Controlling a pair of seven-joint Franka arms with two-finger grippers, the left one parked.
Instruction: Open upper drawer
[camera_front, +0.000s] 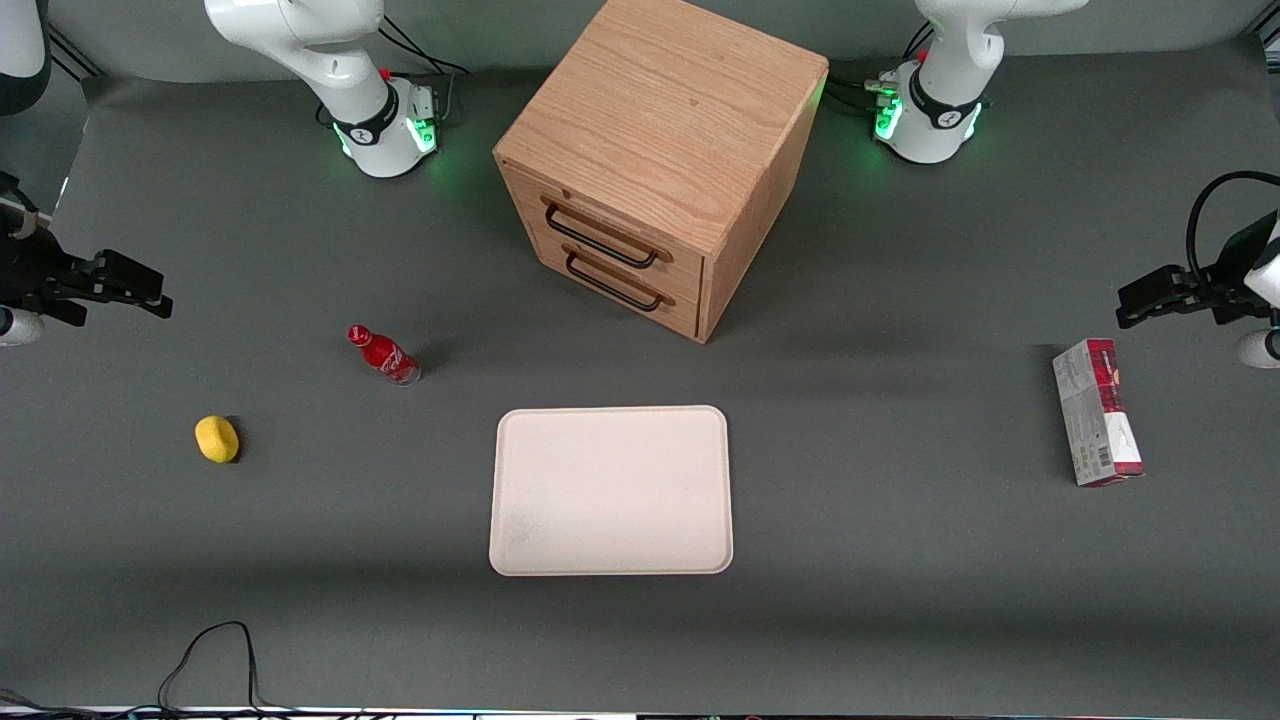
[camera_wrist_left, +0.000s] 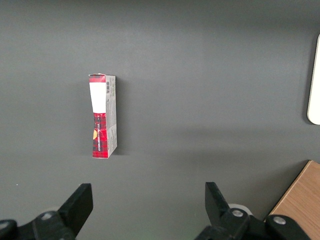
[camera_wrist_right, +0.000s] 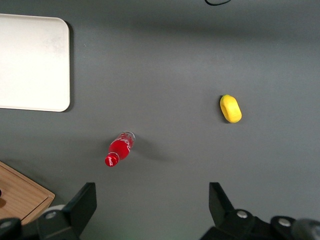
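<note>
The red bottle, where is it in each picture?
Front view: the red bottle lies between the yellow lemon and the wooden cabinet, farther from the camera than the tray.
Right wrist view: the bottle sits on the table below the open pincer, which hangs high over the table.
Left wrist view: not in it.
Shared landmark: the tray.

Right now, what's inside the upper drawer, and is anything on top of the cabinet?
The upper drawer is fully shut, so its contents are hidden. Nothing sits on the cabinet top. The open hand hangs over the table at the working arm's end, away from the handle.
</note>
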